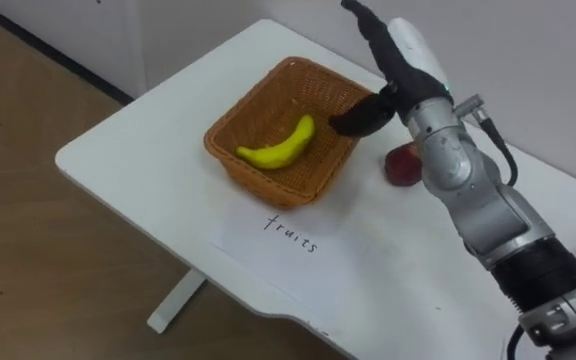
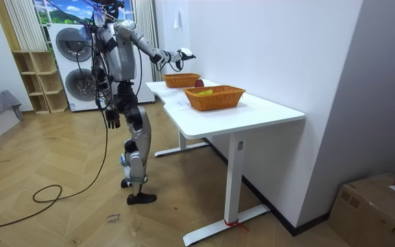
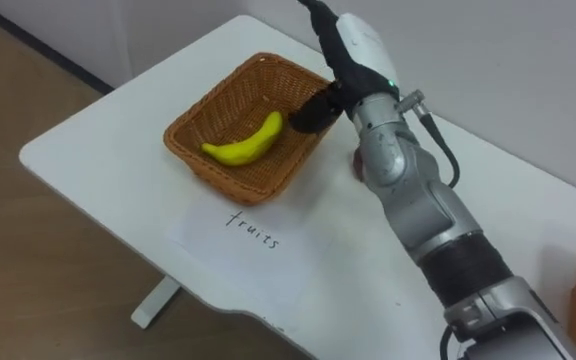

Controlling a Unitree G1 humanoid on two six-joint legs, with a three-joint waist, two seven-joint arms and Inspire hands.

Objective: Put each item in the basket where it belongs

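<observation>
Pale wood flooring runs under a white table [image 1: 138, 150], and in the room view the robot stands at its end with the right arm stretched out over it. Near the middle of the eye views sits a brown woven wicker basket [image 1: 258, 178]. Just below it lies a white paper sheet with a handwritten word [image 1: 290, 232], apparently there to mark what belongs in this basket.

A yellow curved banana [image 1: 280, 146] lies on the basket's floor. Its long axis runs from lower left to upper right of the frame, with the bowed side toward the lower right. Which end is the stem I cannot tell.

A red round apple [image 1: 400, 166] rests on the table just beside the basket's right wall, partly hidden behind the forearm. As fruit outside the basket, it looks unsorted.

The right hand [image 1: 408, 55] hovers above the basket's upper-right corner, released and holding nothing. Its fingers reach toward the top edge of the frame and the thumb hangs over the rim. I judge it sits that high to stay clear of the wicker.

The left hand [image 2: 112, 121] hangs by the robot's side, fully open.
</observation>
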